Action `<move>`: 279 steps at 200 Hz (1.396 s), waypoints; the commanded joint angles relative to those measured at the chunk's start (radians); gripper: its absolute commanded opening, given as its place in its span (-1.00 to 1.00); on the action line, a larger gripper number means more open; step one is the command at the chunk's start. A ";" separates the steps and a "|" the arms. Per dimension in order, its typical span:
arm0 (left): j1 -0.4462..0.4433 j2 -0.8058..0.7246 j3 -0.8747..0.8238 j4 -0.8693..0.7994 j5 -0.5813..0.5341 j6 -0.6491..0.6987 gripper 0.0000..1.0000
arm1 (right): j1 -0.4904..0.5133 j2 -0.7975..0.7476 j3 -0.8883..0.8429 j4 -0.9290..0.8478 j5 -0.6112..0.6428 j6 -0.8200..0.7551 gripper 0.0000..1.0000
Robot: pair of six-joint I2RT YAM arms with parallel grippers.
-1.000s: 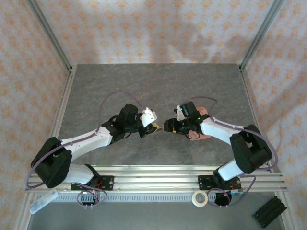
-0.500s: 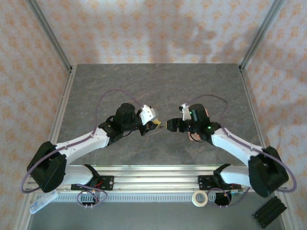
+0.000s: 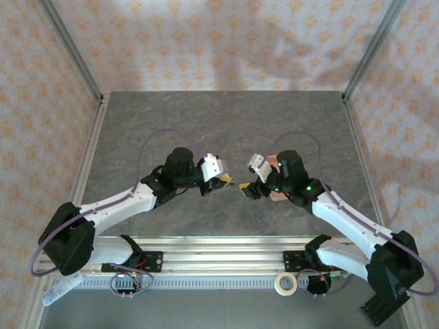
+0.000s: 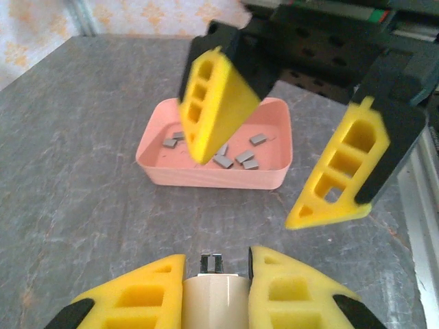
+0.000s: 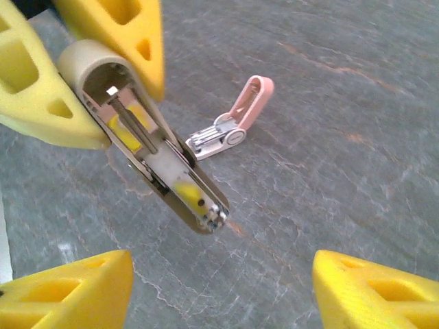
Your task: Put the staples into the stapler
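My left gripper (image 4: 216, 264) is shut on the stapler (image 4: 214, 298), a cream body with two small metal prongs at its front end. In the right wrist view the stapler (image 5: 154, 161) hangs open above the table, its long metal channel bare, clamped between the left gripper's yellow fingers (image 5: 123, 31). My right gripper (image 5: 223, 264) stands open with nothing between its fingers, just in front of the stapler's tip. The staples (image 4: 226, 159), several small grey strips, lie in a pink tray (image 4: 212, 175) behind the right gripper (image 4: 248, 192). From above, both grippers (image 3: 223, 181) (image 3: 248, 190) face each other at mid-table.
A pink-handled metal piece (image 5: 233, 127) lies on the grey table beyond the stapler. The pink tray (image 3: 277, 197) sits partly under the right arm. A tape roll (image 3: 285, 283), a black block (image 3: 384, 305) and a clear bottle (image 3: 58, 289) lie off the front rail.
The right arm has swung outward and its gripper has risen, still just in front of the stapler's tip. The left gripper has barely moved and keeps the stapler.
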 commanded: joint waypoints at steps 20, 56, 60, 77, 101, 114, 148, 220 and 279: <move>-0.012 -0.015 0.010 0.066 0.087 0.055 -0.88 | 0.032 0.079 0.086 -0.016 -0.088 -0.200 0.39; -0.011 -0.013 0.009 0.091 0.110 0.056 -0.88 | 0.068 0.166 0.124 0.007 -0.147 -0.223 0.38; -0.011 -0.012 0.009 0.093 0.113 0.055 -0.87 | 0.071 0.174 0.127 0.007 -0.151 -0.226 0.38; -0.011 -0.013 0.007 0.106 0.120 0.049 -0.88 | 0.080 0.201 0.141 0.017 -0.169 -0.228 0.33; -0.011 -0.018 0.001 0.125 0.125 0.032 -0.87 | 0.082 0.221 0.145 0.036 -0.180 -0.223 0.16; -0.011 -0.019 -0.003 0.129 0.118 0.029 -0.84 | 0.082 0.221 0.141 0.042 -0.170 -0.222 -0.09; -0.011 -0.038 -0.024 0.135 0.038 -0.010 -0.51 | 0.071 0.195 0.112 0.074 -0.120 -0.152 -0.46; -0.012 -0.104 -0.106 0.134 -0.634 -0.384 0.36 | 0.106 0.342 0.173 0.051 0.341 0.519 -0.54; -0.008 -0.038 -0.046 -0.126 -0.998 -0.667 0.39 | 0.214 0.664 0.521 -0.318 0.604 0.962 -0.53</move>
